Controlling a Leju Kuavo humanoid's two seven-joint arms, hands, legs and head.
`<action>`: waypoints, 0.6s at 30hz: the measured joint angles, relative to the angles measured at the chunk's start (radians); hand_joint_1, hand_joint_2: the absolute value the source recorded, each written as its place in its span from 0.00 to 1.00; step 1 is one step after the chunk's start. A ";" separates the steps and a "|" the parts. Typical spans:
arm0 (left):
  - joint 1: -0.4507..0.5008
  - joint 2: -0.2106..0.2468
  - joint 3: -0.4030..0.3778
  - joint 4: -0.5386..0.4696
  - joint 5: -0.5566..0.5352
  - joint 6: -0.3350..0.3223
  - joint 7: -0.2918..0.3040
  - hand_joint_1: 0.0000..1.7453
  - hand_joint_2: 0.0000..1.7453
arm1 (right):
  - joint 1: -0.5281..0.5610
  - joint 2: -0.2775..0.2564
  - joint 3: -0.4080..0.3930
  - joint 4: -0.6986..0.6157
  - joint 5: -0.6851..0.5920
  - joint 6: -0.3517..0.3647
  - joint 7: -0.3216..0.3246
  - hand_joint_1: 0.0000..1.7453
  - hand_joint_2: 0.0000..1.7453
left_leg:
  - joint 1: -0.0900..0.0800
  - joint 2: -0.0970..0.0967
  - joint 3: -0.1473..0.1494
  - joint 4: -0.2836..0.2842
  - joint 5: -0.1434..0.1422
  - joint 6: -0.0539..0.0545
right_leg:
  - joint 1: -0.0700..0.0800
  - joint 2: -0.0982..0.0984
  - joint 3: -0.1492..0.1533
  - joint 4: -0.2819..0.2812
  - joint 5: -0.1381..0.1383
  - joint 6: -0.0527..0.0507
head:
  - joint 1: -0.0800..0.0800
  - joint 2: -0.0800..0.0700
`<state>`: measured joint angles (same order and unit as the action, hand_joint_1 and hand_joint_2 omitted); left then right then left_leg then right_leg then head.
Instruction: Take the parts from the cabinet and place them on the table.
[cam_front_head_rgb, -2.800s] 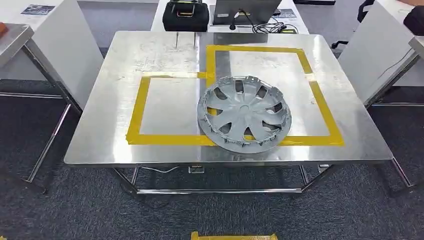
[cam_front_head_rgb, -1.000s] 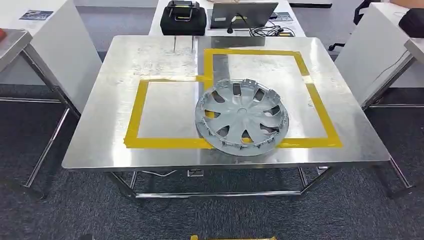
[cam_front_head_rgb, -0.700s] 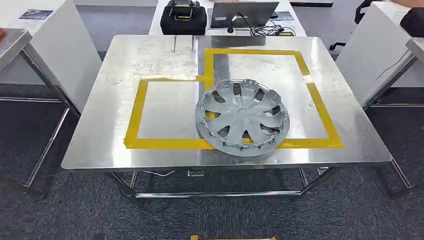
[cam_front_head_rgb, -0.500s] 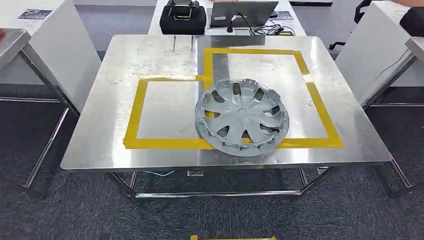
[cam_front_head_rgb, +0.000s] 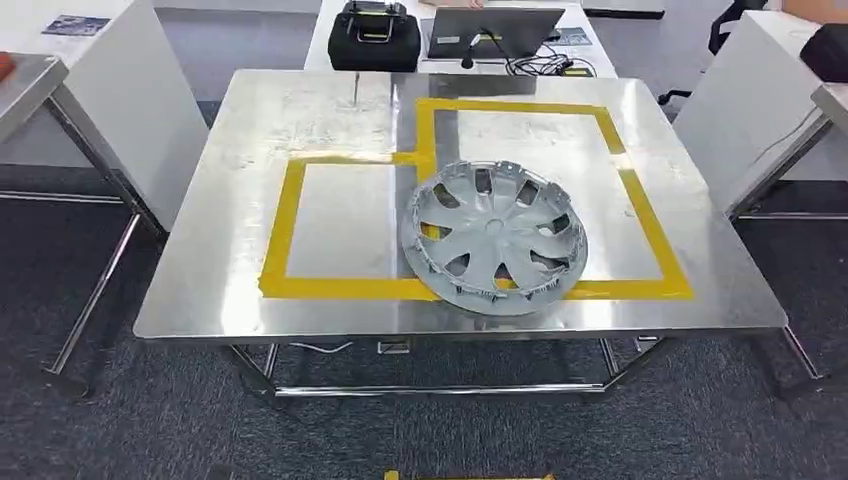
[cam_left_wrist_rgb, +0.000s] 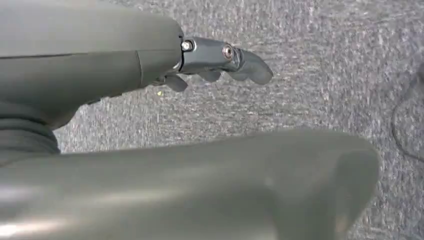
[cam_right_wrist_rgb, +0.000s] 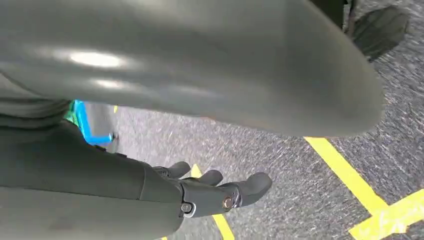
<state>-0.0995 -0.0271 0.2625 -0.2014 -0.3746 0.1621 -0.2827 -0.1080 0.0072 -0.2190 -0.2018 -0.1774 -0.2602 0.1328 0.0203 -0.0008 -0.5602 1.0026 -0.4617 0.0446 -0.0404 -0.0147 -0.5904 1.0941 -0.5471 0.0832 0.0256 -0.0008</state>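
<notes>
A silver hubcap (cam_front_head_rgb: 494, 238) lies flat on the steel table (cam_front_head_rgb: 220, 240), across the near edge of the yellow tape outline (cam_front_head_rgb: 290, 225). In the left wrist view my left hand (cam_left_wrist_rgb: 220, 57) hangs over grey carpet with its fingers stretched out and nothing in it. In the right wrist view my right hand (cam_right_wrist_rgb: 220, 192) also hangs over the carpet, fingers apart and holding nothing, above yellow floor tape (cam_right_wrist_rgb: 350, 177).
Behind the table sit a black case (cam_front_head_rgb: 374, 42) and a laptop (cam_front_head_rgb: 495, 30) with cables. White desks (cam_front_head_rgb: 110, 90) flank both sides; a second steel table corner (cam_front_head_rgb: 25, 85) is at far left. Yellow floor tape (cam_front_head_rgb: 465, 475) lies near my feet.
The whole picture has shifted a little, so the camera has moved. The hubcap stays where it lay on the table.
</notes>
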 joint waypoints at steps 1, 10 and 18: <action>0.001 -0.001 -0.002 0.000 0.000 -0.001 0.000 0.00 0.00 | 0.001 -0.001 0.005 0.001 0.000 0.001 0.000 0.00 0.00 | -0.003 0.000 -0.002 0.000 0.000 0.001 | 0.002 0.003 -0.041 0.090 -0.044 -0.001 | 0.009 0.000; 0.001 -0.006 -0.012 0.002 0.000 -0.002 0.000 0.00 0.00 | 0.005 -0.007 0.035 0.002 0.001 0.003 0.001 0.00 0.00 | -0.016 -0.011 -0.003 0.003 0.002 -0.015 | 0.037 0.008 0.061 -0.094 0.065 -0.057 | 0.018 0.000; 0.004 -0.006 -0.023 0.005 -0.001 -0.001 0.000 0.00 0.00 | 0.007 -0.006 0.049 0.003 0.003 0.005 0.001 0.00 0.00 | -0.002 -0.006 -0.129 0.297 -0.149 -0.055 | 0.028 0.000 0.080 -0.137 0.081 -0.084 | -0.011 0.000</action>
<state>-0.0956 -0.0332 0.2396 -0.1961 -0.3754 0.1610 -0.2823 -0.1007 0.0008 -0.1698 -0.1987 -0.1740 -0.2548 0.1339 0.0181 -0.0066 -0.6889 1.2998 -0.6107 -0.0109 -0.0129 -0.0147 -0.5105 0.9575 -0.4658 -0.0004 0.0141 -0.0008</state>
